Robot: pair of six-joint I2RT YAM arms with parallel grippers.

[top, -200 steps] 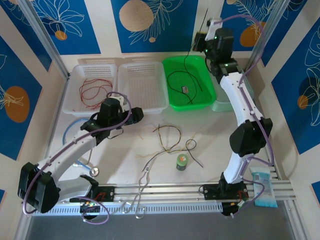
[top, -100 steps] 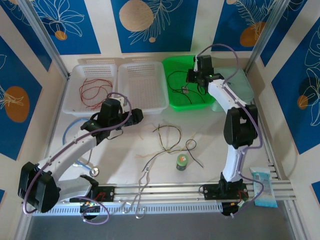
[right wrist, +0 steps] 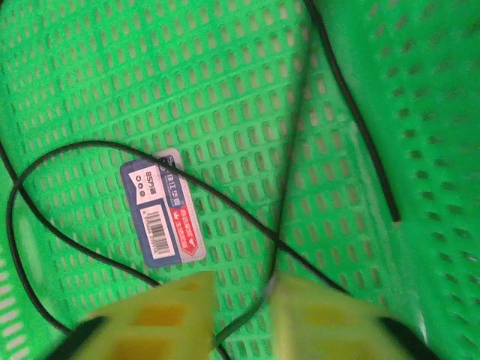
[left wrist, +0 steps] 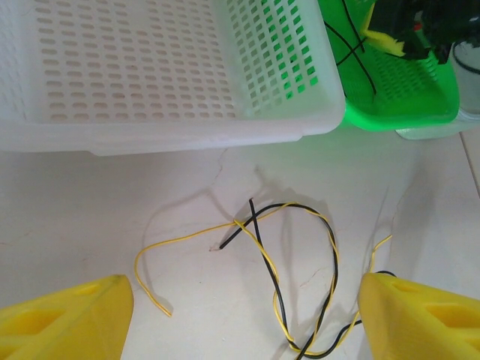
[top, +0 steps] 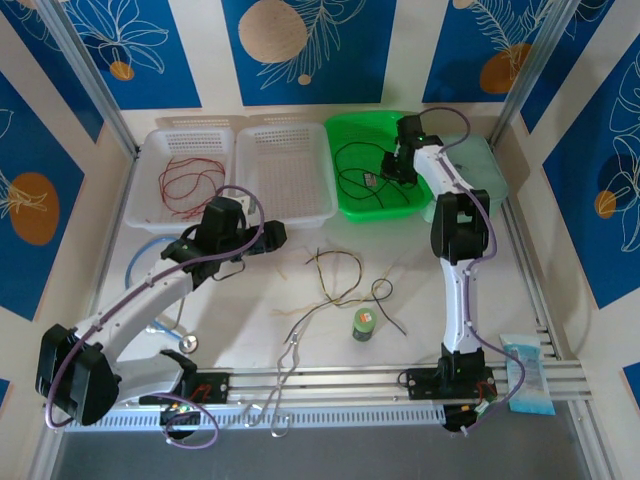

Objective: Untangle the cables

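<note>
Where the green basket (top: 352, 205) stands at the far right, the right hand (right wrist: 244, 289) is seen inside it, fingers drawn almost together on a black cable (right wrist: 354, 112) looped over a barcode label (right wrist: 166, 210). Left hand (left wrist: 246, 291) is held spread wide over the worktop (left wrist: 90, 195), above twisted yellow and black cables (left wrist: 330, 247), just before a white basket (left wrist: 150, 67). Red cable (top: 185, 180) is noted coiled in the far-left basket (top: 215, 150).

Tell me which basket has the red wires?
The far-left white basket holds the red cables; the green basket holds a black cable, the middle white basket none.
</note>
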